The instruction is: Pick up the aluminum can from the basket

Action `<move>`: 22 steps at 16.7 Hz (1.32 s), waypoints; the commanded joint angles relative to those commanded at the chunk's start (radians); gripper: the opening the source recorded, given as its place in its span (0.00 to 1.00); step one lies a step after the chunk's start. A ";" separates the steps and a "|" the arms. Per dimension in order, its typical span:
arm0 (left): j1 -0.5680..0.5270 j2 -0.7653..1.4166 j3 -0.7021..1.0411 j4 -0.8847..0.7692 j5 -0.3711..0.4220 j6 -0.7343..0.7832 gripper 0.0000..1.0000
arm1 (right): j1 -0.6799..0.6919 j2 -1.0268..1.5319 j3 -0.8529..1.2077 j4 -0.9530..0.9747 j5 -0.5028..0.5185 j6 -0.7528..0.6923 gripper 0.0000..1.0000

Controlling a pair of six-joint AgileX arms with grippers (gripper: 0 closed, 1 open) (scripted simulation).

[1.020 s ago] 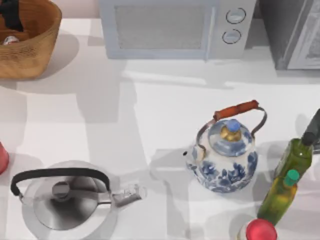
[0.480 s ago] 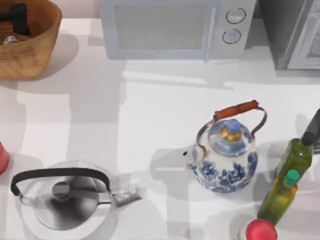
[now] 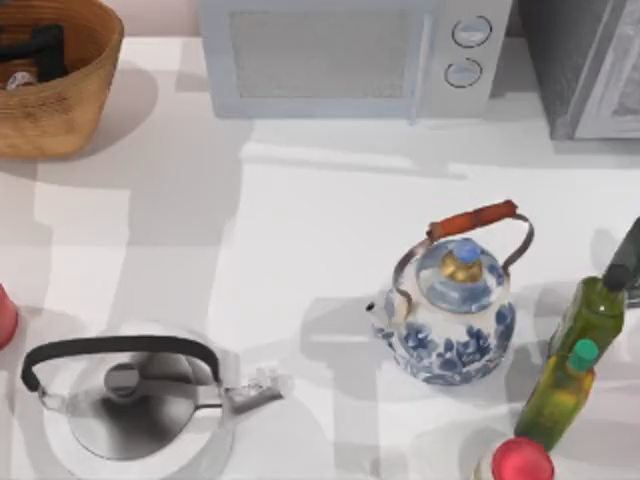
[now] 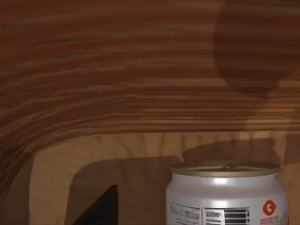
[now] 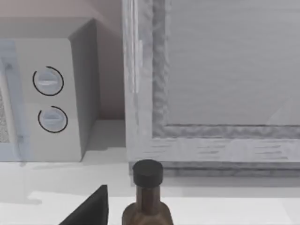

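Aluminum can (image 4: 227, 194) upright in basket (image 3: 70, 105) — left pincer (image 3: 35, 50) apparently just beside it

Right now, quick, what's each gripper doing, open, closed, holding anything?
Left gripper: down inside the basket beside the aluminum can; open or shut cannot be told.
Right gripper: parked at the table's right edge; cannot be told.

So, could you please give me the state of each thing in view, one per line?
aluminum can: upright in the basket, not gripped.
basket: upright, table's far left corner.
left gripper: inside the basket.
microwave: door shut.
blue-and-white kettle: upright, lid on.
steel kettle: upright, lid on.
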 joint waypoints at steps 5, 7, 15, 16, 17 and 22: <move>0.000 0.000 0.000 0.000 0.000 0.000 0.92 | 0.000 0.000 0.000 0.000 0.000 0.000 1.00; 0.000 0.000 0.000 0.000 0.000 0.000 0.77 | 0.000 0.000 0.000 0.000 0.000 0.000 1.00; 0.000 0.000 0.000 0.000 0.000 0.000 0.17 | 0.000 0.000 0.000 0.000 0.000 0.000 1.00; 0.000 0.000 0.000 0.000 0.000 0.000 0.10 | 0.000 0.000 0.000 0.000 0.000 0.000 1.00; 0.000 0.000 0.000 0.000 0.000 0.000 0.02 | 0.000 0.000 0.000 0.000 0.000 0.000 1.00; 0.000 0.000 0.000 0.000 0.000 0.000 0.00 | 0.000 0.000 0.000 0.000 0.000 0.000 1.00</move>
